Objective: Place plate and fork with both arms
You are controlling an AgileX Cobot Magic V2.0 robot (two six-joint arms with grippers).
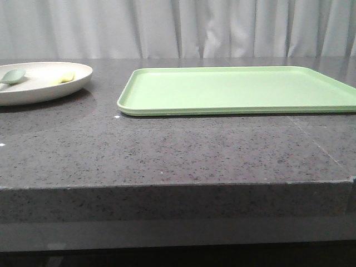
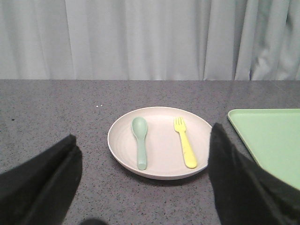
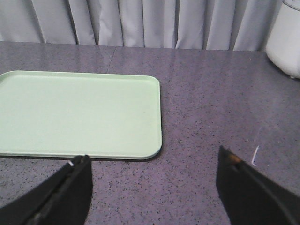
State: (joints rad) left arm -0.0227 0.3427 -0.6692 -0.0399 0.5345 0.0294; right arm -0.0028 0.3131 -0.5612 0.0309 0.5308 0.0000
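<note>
The cream-white plate point(image 1: 41, 89) sits on the grey counter at the far left; it also shows in the left wrist view point(image 2: 161, 157). On it lie the pale-yellow fork point(image 2: 184, 142), seen from the front as a yellow bit point(image 1: 67, 78), and a teal-green spoon point(image 2: 140, 140). My left gripper point(image 2: 143, 140) is open and empty, above the counter just short of the plate. My right gripper point(image 3: 152, 161) is open and empty, above bare counter beside the tray's corner. Neither gripper shows in the front view.
A flat light-green tray point(image 1: 239, 89) lies right of the plate, also in the right wrist view point(image 3: 79, 112) and partly in the left wrist view point(image 2: 267, 136). A white appliance point(image 3: 286, 37) stands at the counter's far corner. Curtains hang behind.
</note>
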